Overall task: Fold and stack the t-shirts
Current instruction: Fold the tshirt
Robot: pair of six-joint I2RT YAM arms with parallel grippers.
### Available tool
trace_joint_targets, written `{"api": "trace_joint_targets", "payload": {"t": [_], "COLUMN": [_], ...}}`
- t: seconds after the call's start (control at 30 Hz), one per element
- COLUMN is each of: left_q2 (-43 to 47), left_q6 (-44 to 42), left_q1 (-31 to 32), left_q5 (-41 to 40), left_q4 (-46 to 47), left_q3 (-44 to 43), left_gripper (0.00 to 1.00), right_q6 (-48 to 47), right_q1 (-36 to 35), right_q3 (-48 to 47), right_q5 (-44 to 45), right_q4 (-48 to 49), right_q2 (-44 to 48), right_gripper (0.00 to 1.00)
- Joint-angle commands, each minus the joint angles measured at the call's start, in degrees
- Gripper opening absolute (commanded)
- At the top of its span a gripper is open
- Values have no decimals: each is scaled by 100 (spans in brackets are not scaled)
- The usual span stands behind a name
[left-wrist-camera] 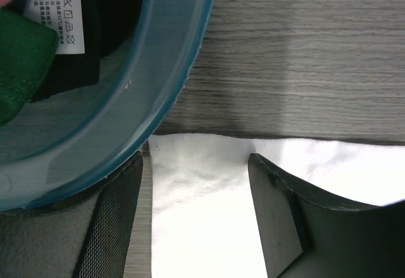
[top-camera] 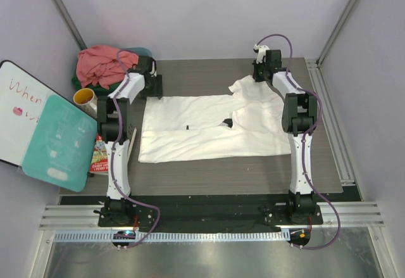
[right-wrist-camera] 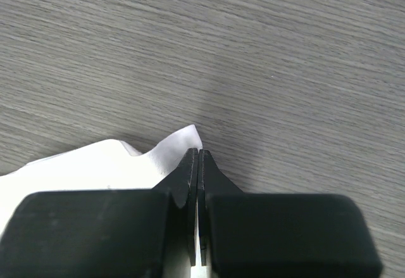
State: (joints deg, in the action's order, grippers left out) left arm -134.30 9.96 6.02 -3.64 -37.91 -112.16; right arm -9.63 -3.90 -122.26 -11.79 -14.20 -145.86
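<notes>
The white t-shirt (top-camera: 209,129) lies spread on the table, partly folded, its small black mark (top-camera: 188,128) near the middle. My left gripper (top-camera: 150,89) is open over the shirt's far left corner; in the left wrist view the fingers straddle that white corner (left-wrist-camera: 202,214) (gripper (left-wrist-camera: 195,164)). My right gripper (top-camera: 258,75) is shut on the far right edge of the white shirt (right-wrist-camera: 95,164), pinching a cloth tip just above the table (gripper (right-wrist-camera: 198,154)). The salmon-pink shirt (top-camera: 101,63) is piled on the teal basin (left-wrist-camera: 126,101). Green cloth (left-wrist-camera: 19,56) lies inside the basin.
The basin (top-camera: 136,51) stands at the far left corner, close to my left gripper. A whiteboard (top-camera: 19,113), a teal board (top-camera: 60,142), a yellow mug (top-camera: 84,96) and a snack packet (top-camera: 99,154) stand along the left edge. A care label on dark cloth (left-wrist-camera: 60,12) shows in the basin.
</notes>
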Motion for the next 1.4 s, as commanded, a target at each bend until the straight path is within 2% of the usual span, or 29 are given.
{"api": "trace_joint_targets", "payload": {"t": [0.0, 0.27, 0.4, 0.63, 0.73, 0.77, 0.83, 0.87, 1.1, 1.37], "left_q2": [-202, -342, -351, -343, -325, -325, -316, -290, 34, 755], "left_q6": [-301, -521, -609, -705, -749, -749, -767, -767, -855, -1162], "left_q1": [-128, -136, -136, -136, -136, -136, -136, -136, -136, -136], "left_q5": [-75, -181, -225, -225, -312, -339, -400, -409, -480, -102], "left_q4": [838, 890, 961, 996, 987, 996, 979, 979, 1075, 1093], "left_q3": [-192, -307, -254, -219, -192, -149, -122, -87, 133, 431], "left_gripper": [67, 61, 51, 44, 33, 21, 10, 0, 0, 0], "right_q6": [-83, -83, -127, -145, -153, -153, -153, -153, -241, -601], "right_q1": [-41, -67, -76, -76, -76, -76, -76, -76, -67, -76], "right_q3": [26, 35, 35, 26, 44, 44, 53, 62, 158, 378], "right_q5": [63, 63, 80, 89, 81, 72, 72, 80, 81, 19], "right_q4": [-154, -162, -162, -171, -171, -163, -162, -171, -189, -321], "right_q2": [409, 418, 427, 436, 453, 462, 453, 471, 594, 989], "right_gripper": [1, 1, 1, 1, 1, 1, 1, 1, 1, 1]}}
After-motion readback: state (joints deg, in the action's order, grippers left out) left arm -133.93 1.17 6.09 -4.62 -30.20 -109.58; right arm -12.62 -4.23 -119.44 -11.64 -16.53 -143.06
